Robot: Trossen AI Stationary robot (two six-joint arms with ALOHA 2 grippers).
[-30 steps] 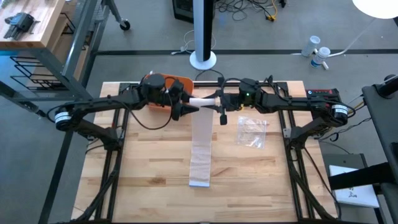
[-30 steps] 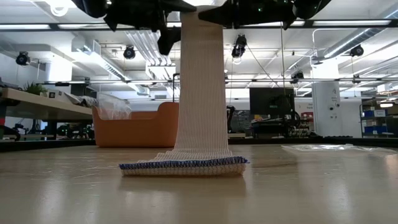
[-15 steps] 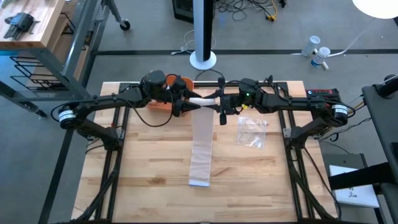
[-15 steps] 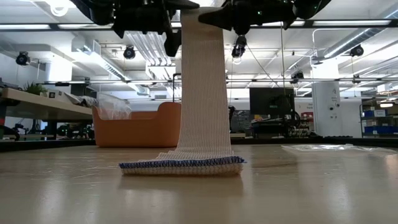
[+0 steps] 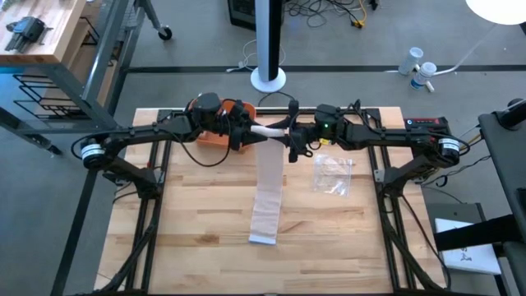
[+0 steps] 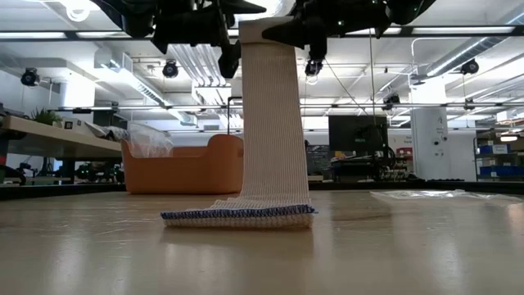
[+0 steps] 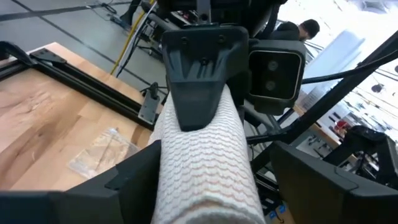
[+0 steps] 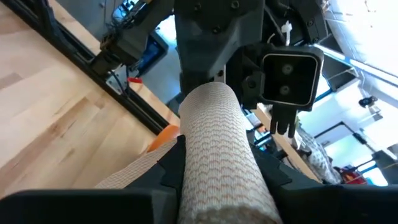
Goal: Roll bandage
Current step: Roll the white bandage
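Observation:
A white woven bandage is partly wound into a roll [image 5: 267, 131] held high above the table's far middle. From the roll, its loose strip [image 6: 270, 123] hangs down, and the blue-edged end [image 6: 237, 215] lies flat on the wooden table [image 5: 189, 230]. My left gripper [image 5: 246, 131] comes at the roll from the table's left and my right gripper [image 5: 289, 138] from the right. Only the right one is shut on its end of the roll. My left gripper has the roll's left end [image 7: 186, 180] between its two open fingers, level from the table's left, fingers lying along the roll. The roll is lifted clear. My right gripper holds the roll's right end [image 8: 214, 180] between its two fingers, level from the table's right, fingers along the roll. The strip hangs below.
An orange bin [image 6: 184, 168] stands at the far edge behind the left gripper. A clear plastic bag [image 5: 333, 174] lies on the table right of the strip. Bare wood spreads left of the strip and toward the near edge.
My left gripper has gone a little toward the far edge and the right gripper, turning about the roll. The roll has shifted slightly toward the far edge. The strip still hangs from it, and its lower end stays on the table.

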